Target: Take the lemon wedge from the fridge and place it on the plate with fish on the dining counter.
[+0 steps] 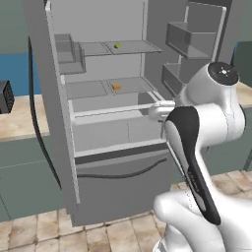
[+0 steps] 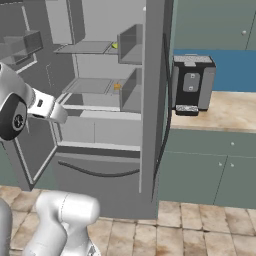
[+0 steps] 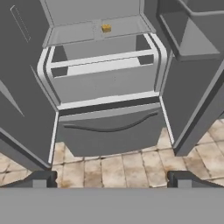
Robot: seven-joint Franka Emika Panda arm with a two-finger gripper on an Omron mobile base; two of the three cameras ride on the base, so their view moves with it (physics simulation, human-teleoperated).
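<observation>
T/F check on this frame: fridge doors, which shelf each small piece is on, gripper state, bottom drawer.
1. Both upper doors of the fridge stand open. True.
2. The lemon wedge lies on the same shelf as the orange-yellow piece. False: the wedge is on the upper shelf, the orange-yellow piece on the shelf below it.
3. The gripper is shut on the lemon wedge. False: in the hand view its fingertips stand wide apart with nothing between them, outside the fridge.
4. The bottom drawer is closed. True.
5. A dark appliance stands on the counter beside the fridge. True.
</observation>
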